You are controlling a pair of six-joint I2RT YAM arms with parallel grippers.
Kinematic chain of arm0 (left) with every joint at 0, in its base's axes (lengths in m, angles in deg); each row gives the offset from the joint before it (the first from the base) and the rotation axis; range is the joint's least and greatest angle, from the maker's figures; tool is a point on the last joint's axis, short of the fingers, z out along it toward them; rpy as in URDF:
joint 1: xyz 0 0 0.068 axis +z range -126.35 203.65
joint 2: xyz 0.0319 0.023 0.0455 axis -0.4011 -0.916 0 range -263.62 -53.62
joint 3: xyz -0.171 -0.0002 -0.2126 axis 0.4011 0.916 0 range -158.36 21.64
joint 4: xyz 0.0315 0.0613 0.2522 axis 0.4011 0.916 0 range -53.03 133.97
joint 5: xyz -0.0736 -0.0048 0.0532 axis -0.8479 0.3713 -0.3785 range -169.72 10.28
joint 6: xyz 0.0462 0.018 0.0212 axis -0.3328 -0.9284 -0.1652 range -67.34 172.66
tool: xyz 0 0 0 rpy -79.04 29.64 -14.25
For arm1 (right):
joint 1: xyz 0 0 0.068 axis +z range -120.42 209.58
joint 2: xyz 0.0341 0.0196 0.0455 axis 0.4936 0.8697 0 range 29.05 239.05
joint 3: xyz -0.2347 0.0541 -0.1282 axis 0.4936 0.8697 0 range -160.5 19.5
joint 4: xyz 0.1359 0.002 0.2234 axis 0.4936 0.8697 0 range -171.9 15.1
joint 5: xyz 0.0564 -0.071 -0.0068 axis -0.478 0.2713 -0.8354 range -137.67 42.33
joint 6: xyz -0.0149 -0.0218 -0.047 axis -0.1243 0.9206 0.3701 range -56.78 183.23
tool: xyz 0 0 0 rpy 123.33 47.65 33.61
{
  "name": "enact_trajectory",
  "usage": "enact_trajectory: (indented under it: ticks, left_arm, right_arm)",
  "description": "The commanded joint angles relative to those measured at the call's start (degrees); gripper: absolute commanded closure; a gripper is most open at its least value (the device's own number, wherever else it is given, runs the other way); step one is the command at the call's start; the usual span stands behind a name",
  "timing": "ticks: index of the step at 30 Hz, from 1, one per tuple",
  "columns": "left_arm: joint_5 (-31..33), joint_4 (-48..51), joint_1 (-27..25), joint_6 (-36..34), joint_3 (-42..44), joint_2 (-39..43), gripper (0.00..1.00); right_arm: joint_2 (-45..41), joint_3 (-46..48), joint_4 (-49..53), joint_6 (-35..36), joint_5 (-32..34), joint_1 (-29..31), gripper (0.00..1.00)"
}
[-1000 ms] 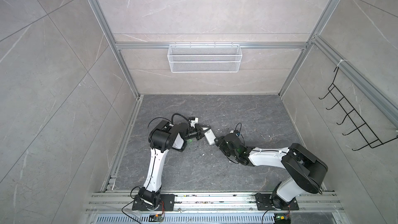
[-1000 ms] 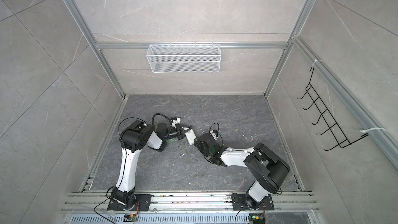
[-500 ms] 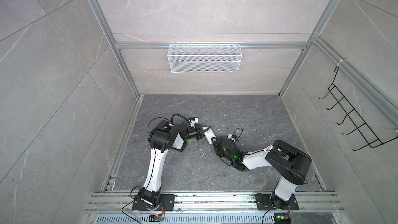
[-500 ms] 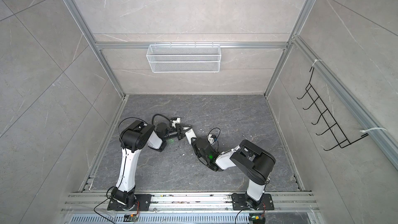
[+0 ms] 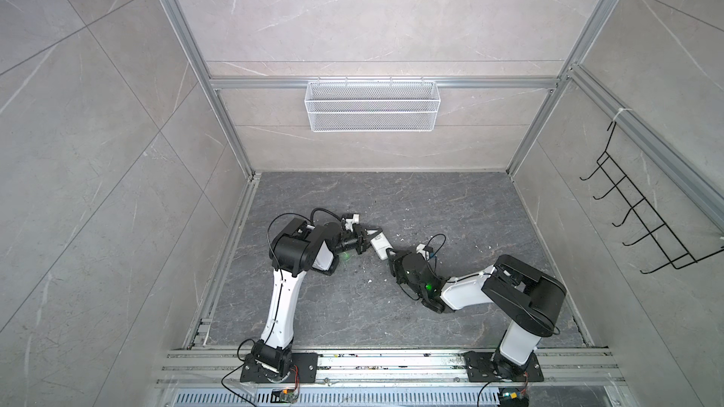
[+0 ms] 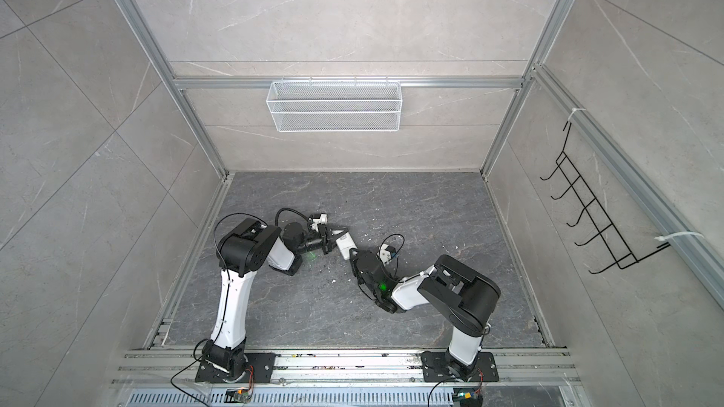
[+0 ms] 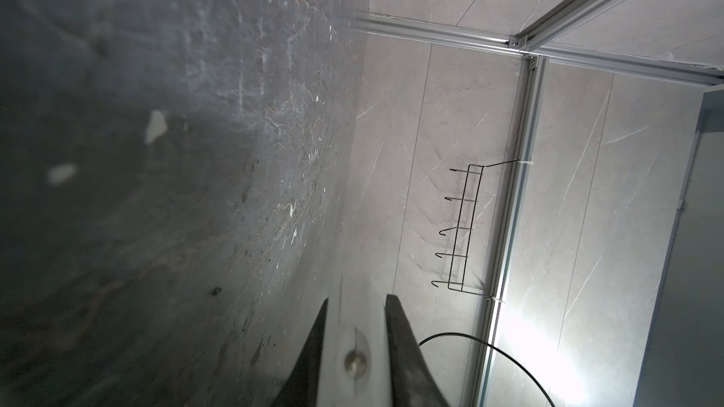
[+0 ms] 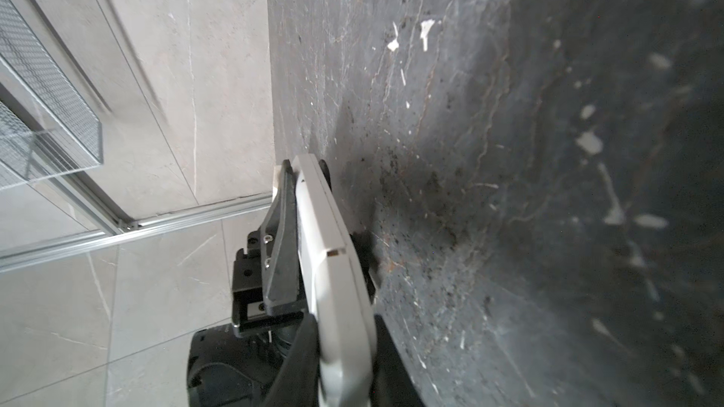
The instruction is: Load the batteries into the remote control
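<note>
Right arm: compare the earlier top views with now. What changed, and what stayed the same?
The right gripper advanced and closed on one end of the white rectangular plastic remote control, its elbow swinging toward the middle. The left gripper stayed shut on the other end; the remote barely moved.

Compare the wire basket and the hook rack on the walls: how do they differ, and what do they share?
The basket is white; the rack is black. The basket is fine mesh shaped into a long open box; the rack is bare wire carrying a row of hooks. The basket hangs on the back wall; the rack hangs on the side wall by the right arm. Both are wire fixtures hung on walls above the floor.
</note>
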Motion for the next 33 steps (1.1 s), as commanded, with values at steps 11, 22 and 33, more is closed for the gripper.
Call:
enact_trajectory:
  ticks: [11,22,33]
  left_arm:
    - [-1.43,1.44,0.13,-0.8,0.5,0.31,0.97]
    - [-1.15,1.51,0.36,-1.48,0.82,0.31,0.97]
    - [-1.05,1.45,0.44,-2.21,1.03,0.58,0.97]
  right_arm:
    - [-2.55,-1.73,11.02,4.73,-1.3,-0.14,0.63]
    - [-20.7,-12.54,52.87,32.32,-1.93,-1.93,0.44]
    - [-13.01,-19.92,71.65,38.37,-2.54,-1.65,0.46]
